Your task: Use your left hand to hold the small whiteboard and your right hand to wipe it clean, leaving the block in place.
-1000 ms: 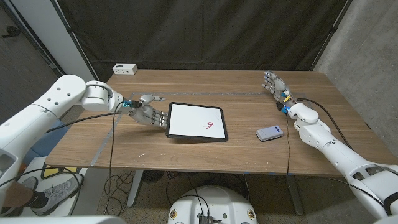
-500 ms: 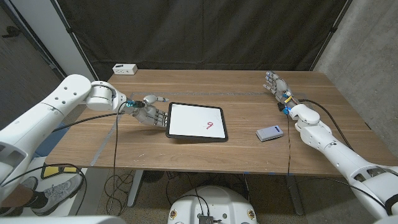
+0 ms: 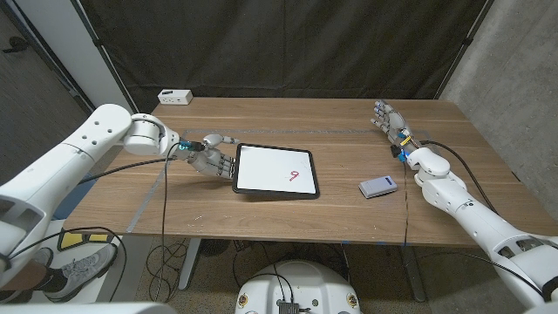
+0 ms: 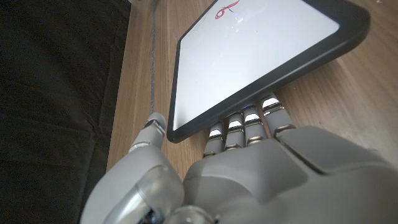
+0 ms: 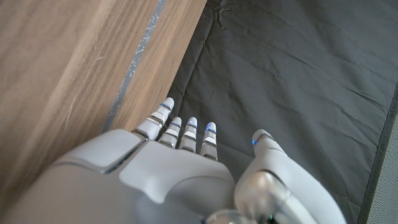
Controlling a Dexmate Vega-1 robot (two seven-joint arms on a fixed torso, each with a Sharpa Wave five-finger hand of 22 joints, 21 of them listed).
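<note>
While the left arm reaches in across the desk [image 3: 349, 209], its left hand [image 3: 209, 158] sits at the near-left edge of the small whiteboard [image 3: 275, 170], fingers [image 4: 239, 127] tucked under the board's dark rim, thumb apart beside it; whether it truly grips cannot be told. The board lies mid-desk with a red mark on it. The right arm stretches toward the far right edge, the right hand [image 3: 386, 118] empty with fingers extended, apart. The block [image 3: 377, 187] lies right of the board, well apart from both hands.
</note>
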